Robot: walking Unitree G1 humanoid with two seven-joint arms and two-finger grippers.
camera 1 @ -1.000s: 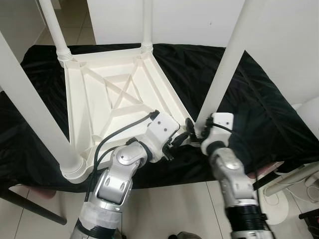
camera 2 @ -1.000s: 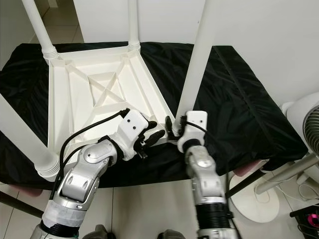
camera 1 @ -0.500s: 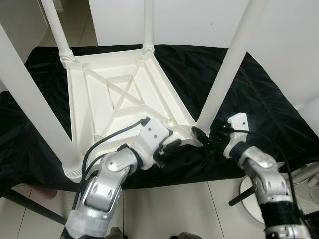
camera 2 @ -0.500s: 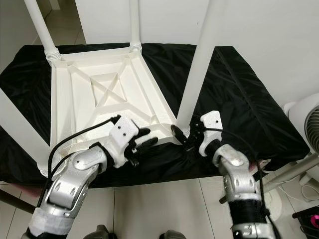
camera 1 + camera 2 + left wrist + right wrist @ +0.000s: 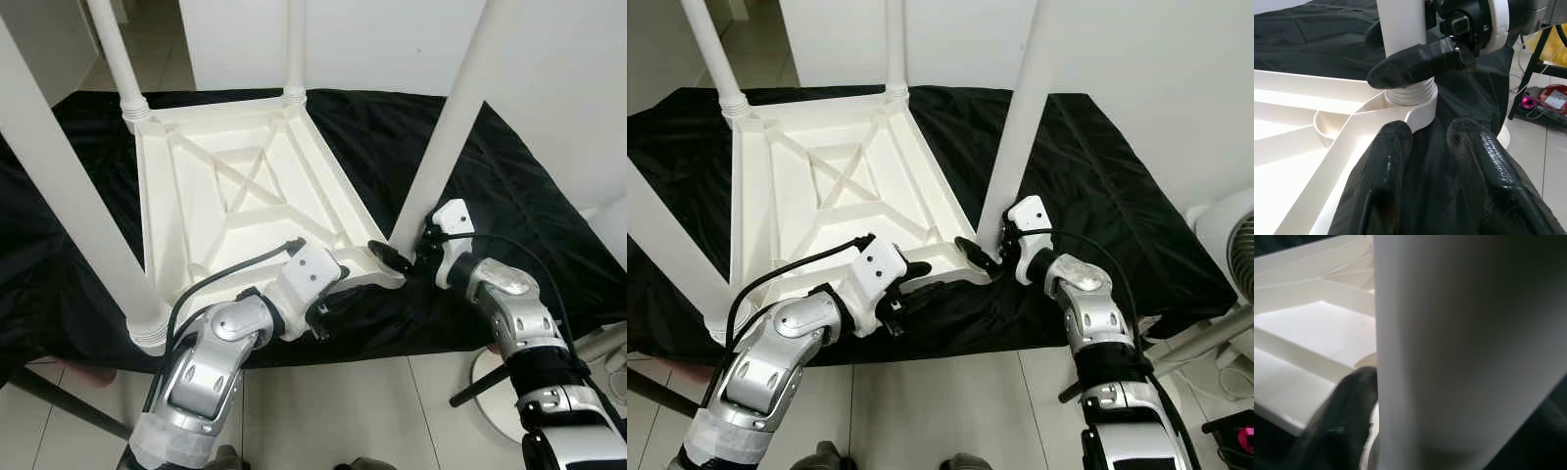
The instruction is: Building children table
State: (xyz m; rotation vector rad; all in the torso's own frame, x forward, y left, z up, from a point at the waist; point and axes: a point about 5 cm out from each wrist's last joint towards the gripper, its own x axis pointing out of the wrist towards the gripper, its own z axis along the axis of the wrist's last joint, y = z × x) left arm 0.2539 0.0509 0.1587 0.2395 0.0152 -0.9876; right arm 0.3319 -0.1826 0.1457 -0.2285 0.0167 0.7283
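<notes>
My right gripper [image 5: 400, 257] is at the near right corner of the upturned white table [image 5: 235, 201], its two black fingers set around the base of the near right leg [image 5: 446, 137], one finger [image 5: 1415, 62] lying across the leg just above the threaded collar. From the right wrist camera the leg [image 5: 1459, 347] stands between the fingers with a dark fingertip [image 5: 1347, 406] beside it, so I read the gripper as closed on that leg.

My left gripper [image 5: 921, 269] sits along the near edge of the tabletop, just beside that same corner. In the left wrist camera its two fingers [image 5: 1381, 186] are slightly parted, one resting against the white rim, the other over the black cloth; nothing is held between them.

The table lies upside down on a surface draped in black cloth [image 5: 529, 206], its ribbed underside facing up with a crossed brace in the middle. The corner sockets each hold a leg: far left leg [image 5: 118, 54], far right leg [image 5: 294, 44], near left leg [image 5: 69, 206] with its ringed collar at the corner, and the one I am holding.

To my right, off the cloth, a white fan [image 5: 1229, 230] stands on the tiled floor [image 5: 333, 411]. A white wall [image 5: 372, 39] rises behind the table.
</notes>
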